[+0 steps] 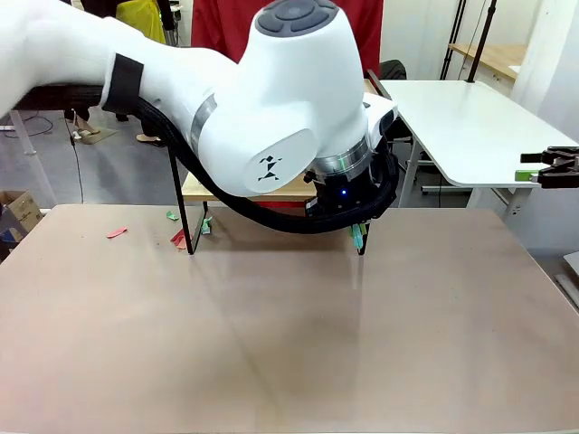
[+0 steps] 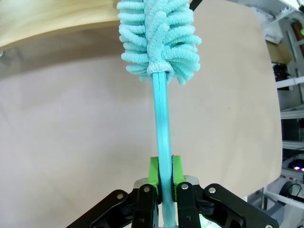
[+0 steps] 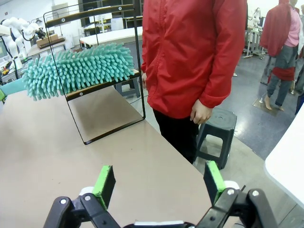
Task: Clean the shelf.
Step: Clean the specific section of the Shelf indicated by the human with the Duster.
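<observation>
Left tool (image 2: 165, 168) clenches smooth handle of shaggy teal duster (image 2: 159, 38) at wooden shelf (image 2: 47, 19); right tool (image 3: 159, 183) released.

A beige tabletop (image 1: 271, 344) carried a small two-tier shelf of light wooden boards in a thin black metal frame (image 1: 197, 188) near its far edge. Small red and green scraps (image 1: 117, 232) lay around the shelf's left leg. A fluffy turquoise duster head (image 3: 78, 69) rested on its lower board.

The duster (image 2: 159, 42) was turquoise, head and handle alike. The shelf (image 3: 102, 85) had pale wood boards in a black frame. The left gripper (image 2: 165, 167) and right gripper (image 3: 159, 183) wore green pads. A red scrap (image 1: 116, 232) lay at ten o'clock on the beige table (image 1: 271, 344); the person's jacket (image 3: 190, 47) was red.
</observation>
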{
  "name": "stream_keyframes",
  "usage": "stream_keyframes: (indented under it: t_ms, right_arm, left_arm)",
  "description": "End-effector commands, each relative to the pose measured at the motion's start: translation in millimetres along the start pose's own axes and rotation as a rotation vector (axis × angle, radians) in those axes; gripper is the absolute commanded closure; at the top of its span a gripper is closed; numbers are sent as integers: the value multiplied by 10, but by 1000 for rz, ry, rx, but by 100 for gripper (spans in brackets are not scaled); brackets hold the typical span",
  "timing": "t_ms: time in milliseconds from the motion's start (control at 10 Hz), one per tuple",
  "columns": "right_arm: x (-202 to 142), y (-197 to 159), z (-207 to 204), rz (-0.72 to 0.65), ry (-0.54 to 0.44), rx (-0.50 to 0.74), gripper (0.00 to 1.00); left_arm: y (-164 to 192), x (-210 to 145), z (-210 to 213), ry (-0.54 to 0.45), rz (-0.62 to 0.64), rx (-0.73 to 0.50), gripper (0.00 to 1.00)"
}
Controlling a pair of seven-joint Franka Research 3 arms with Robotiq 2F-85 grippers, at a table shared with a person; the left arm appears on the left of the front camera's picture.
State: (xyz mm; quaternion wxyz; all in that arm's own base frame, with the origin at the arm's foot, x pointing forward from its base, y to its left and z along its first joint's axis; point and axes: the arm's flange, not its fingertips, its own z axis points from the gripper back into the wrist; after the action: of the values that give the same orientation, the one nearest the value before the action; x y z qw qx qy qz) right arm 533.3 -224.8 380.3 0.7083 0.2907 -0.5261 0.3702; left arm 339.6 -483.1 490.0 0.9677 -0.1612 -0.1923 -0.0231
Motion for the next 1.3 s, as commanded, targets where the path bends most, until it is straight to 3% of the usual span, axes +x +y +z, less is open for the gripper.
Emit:
stream_keyframes:
  t_ms: [0, 400, 500, 1200]
  right_arm:
    - [25, 21, -8, 3, -4, 2, 0]
    - [25, 21, -8, 3, -4, 2, 0]
    - [25, 21, -8, 3, -4, 2, 0]
    - [25, 21, -8, 3, -4, 2, 0]
  left_arm:
    - [-158, 63, -64, -14, 41, 22, 87]
    - [-51, 35, -64, 13, 23, 7, 87]
    - [-11, 98, -52, -24, 39, 57, 87]
    - [671, 256, 38, 33, 98, 125, 87]
